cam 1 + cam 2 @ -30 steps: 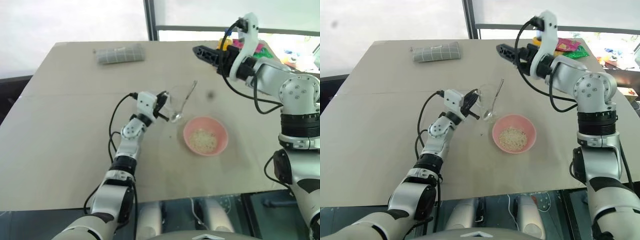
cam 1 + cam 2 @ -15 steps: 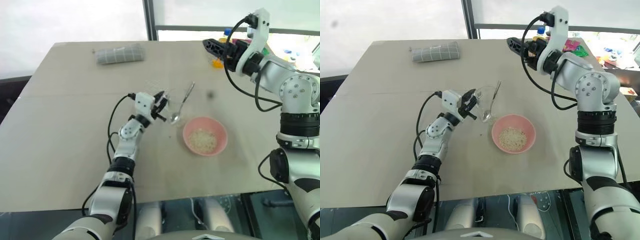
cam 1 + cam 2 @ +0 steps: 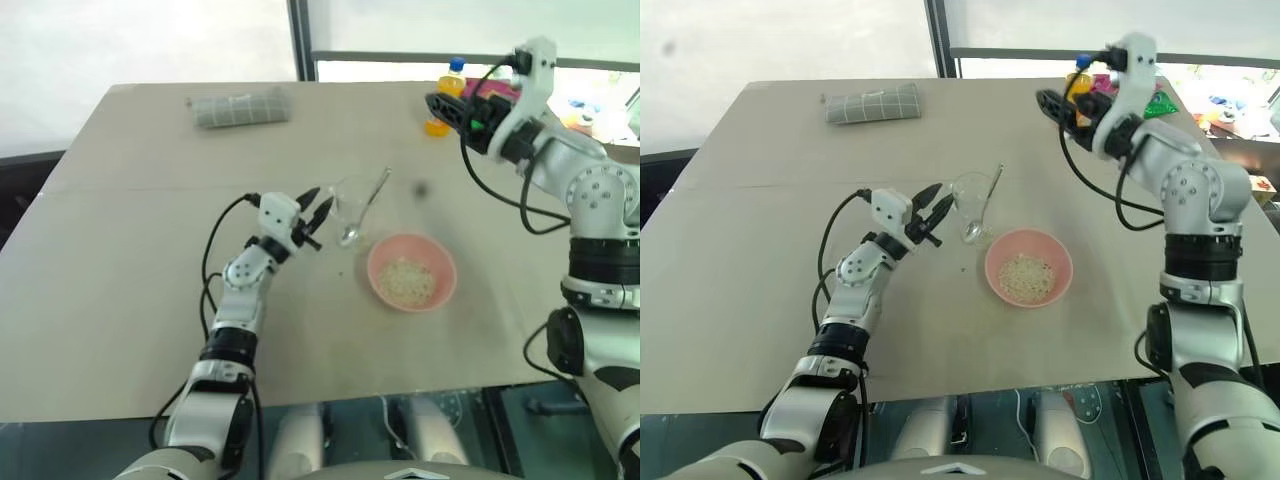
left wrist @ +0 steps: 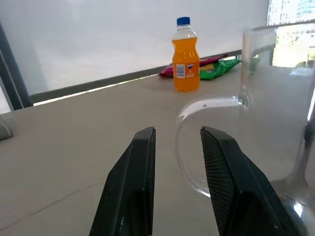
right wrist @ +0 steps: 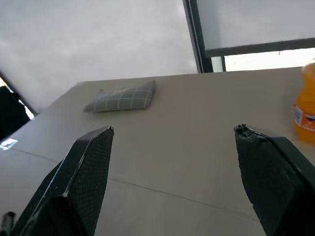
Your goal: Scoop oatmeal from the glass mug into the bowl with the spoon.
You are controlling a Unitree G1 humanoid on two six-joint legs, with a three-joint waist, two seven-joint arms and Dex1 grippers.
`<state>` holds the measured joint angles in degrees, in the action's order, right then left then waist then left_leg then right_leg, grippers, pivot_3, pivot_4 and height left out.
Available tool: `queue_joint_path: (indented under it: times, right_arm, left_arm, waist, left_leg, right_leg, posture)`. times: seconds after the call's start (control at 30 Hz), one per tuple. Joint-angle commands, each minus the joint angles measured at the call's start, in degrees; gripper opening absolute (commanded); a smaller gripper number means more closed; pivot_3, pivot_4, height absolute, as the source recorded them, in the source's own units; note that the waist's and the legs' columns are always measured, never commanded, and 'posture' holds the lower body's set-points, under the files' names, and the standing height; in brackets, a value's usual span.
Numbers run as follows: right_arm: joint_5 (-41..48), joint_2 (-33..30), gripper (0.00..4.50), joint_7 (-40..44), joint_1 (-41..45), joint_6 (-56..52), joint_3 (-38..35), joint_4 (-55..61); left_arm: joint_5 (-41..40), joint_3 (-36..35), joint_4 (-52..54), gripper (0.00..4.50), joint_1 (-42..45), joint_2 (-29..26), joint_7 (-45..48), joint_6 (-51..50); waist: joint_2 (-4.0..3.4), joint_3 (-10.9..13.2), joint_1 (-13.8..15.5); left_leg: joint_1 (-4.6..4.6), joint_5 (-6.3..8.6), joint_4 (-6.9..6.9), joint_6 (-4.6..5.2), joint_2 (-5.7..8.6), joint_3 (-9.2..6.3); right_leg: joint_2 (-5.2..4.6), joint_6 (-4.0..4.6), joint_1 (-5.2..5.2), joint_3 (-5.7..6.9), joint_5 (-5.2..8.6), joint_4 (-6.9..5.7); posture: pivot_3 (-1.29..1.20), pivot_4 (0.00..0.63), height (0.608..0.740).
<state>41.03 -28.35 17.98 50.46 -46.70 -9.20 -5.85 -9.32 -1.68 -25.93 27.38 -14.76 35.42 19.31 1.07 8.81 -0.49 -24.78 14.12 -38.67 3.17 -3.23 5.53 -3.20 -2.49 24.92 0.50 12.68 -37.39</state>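
Note:
The glass mug (image 3: 350,198) stands upright on the table with the silver spoon (image 3: 376,188) leaning inside it, handle up toward the back right. Right of it and nearer to me sits the pink bowl (image 3: 372,268), holding a small heap of oatmeal (image 3: 405,281). My left gripper (image 3: 323,196) is open just left of the mug. In the left wrist view its fingertips (image 4: 145,135) stand apart, short of the mug's handle (image 4: 206,104), with nothing between them. My right gripper (image 3: 436,105) hangs wide open above the far right of the table, empty.
An orange bottle (image 3: 447,85) stands at the table's far right edge beside pink and green packets (image 4: 216,66). A folded grey checked cloth (image 3: 240,108) lies at the far left of the beige table (image 3: 130,250).
My left gripper opened, let go of the mug's handle and drew back to the left. The mug now stands free. My right arm swung right toward the bottle.

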Motion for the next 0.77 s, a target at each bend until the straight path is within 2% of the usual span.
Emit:
queue_joint_path:
  times: [0.03, 0.27, 0.3, 0.37, 0.47, 0.53, 0.63, 0.77]
  right_arm:
    - [-2.6, -1.8, 3.95, 4.2, -2.9, 4.9, -1.1, 3.4]
    - [-5.3, -7.0, 3.95, 13.0, -17.2, 10.5, -4.0, 5.4]
    - [-4.2, -9.0, 3.95, 17.7, -20.8, 10.6, -4.4, 6.6]
    - [-4.9, -11.2, 4.46, 22.0, -27.8, 13.8, -5.9, 8.2]
    - [-8.7, -13.3, 4.5, 26.6, -37.8, 21.1, -6.9, 8.7]
    - [-10.9, -13.9, 4.5, 28.3, -43.3, 24.7, -7.3, 8.5]
    - [-9.0, -13.1, 4.5, 32.2, -50.7, 26.8, -9.7, 8.8]
    - [-9.7, -12.3, 4.5, 37.0, -55.2, 32.4, -10.1, 7.5]
  left_arm:
    - [-1.3, 0.0, 6.8, 1.46, -1.9, -1.4, 0.9, -2.9]
    - [-3.9, -1.8, 21.8, 1.46, -10.9, -7.3, 2.7, -12.2]
    - [-4.7, -2.6, 24.9, 1.73, -13.3, -8.7, 3.0, -14.0]
    - [-6.7, -4.7, 30.9, 2.31, -18.5, -11.1, 2.8, -17.7]
    - [-9.1, -8.3, 37.7, 3.82, -26.2, -13.6, 1.6, -22.6]
    - [-8.8, -10.0, 40.3, 4.42, -30.7, -14.7, 0.6, -24.7]
    - [-9.1, -12.2, 42.7, 4.42, -37.7, -15.5, 0.4, -26.7]
    - [-7.8, -13.0, 43.9, 4.42, -41.3, -15.2, -0.8, -26.2]
  waist:
    - [-0.01, 0.0, -0.1]
    - [-0.01, 0.0, -0.2]
    - [-0.02, 0.0, -0.1]
    - [-0.02, 0.0, -0.1]
    - [-0.02, 0.0, -0.1]
    - [-0.02, 0.0, -0.1]
    - [-0.02, 0.0, -0.2]
    - [-0.01, 0.0, -0.2]
  left_leg:
    - [0.01, 0.0, 0.0, 0.0, 0.0, 0.02]
    - [0.08, 0.0, 0.01, 0.0, -0.04, -0.01]
    - [0.08, 0.0, 0.01, -0.01, -0.05, -0.01]
    - [0.06, 0.0, 0.03, -0.01, -0.06, -0.02]
    - [0.15, 0.01, 0.05, -0.01, -0.07, -0.2]
    - [0.21, 0.01, 0.05, 0.0, -0.06, -0.22]
    - [0.61, 0.01, 0.05, -0.01, -0.06, -0.12]
    - [1.07, 0.04, 0.12, -0.03, -0.21, -0.07]
  right_leg:
    - [0.0, 0.0, 0.0, -0.02, 0.0, 0.0]
    - [0.04, 0.01, 0.0, -0.02, 0.0, -0.1]
    - [0.04, 0.01, 0.0, -0.03, 0.0, -0.09]
    - [0.02, 0.01, 0.0, -0.03, 0.01, -0.01]
    - [0.01, 0.0, -0.03, -0.11, 0.01, 0.0]
    - [0.01, 0.0, -0.07, -0.12, 0.02, 0.02]
    - [0.02, 0.19, -0.31, -0.23, 0.18, -0.03]
    - [-0.03, 0.05, -0.66, -0.29, 0.31, 0.01]
  posture:
    - [0.0, 0.15, 0.74]
    - [0.0, 0.15, 0.74]
    - [0.0, 0.15, 0.74]
    - [0.0, 0.15, 0.74]
    - [0.0, 0.15, 0.74]
    - [0.0, 0.15, 0.74]
    - [0.0, 0.15, 0.74]
    - [0.0, 0.15, 0.74]
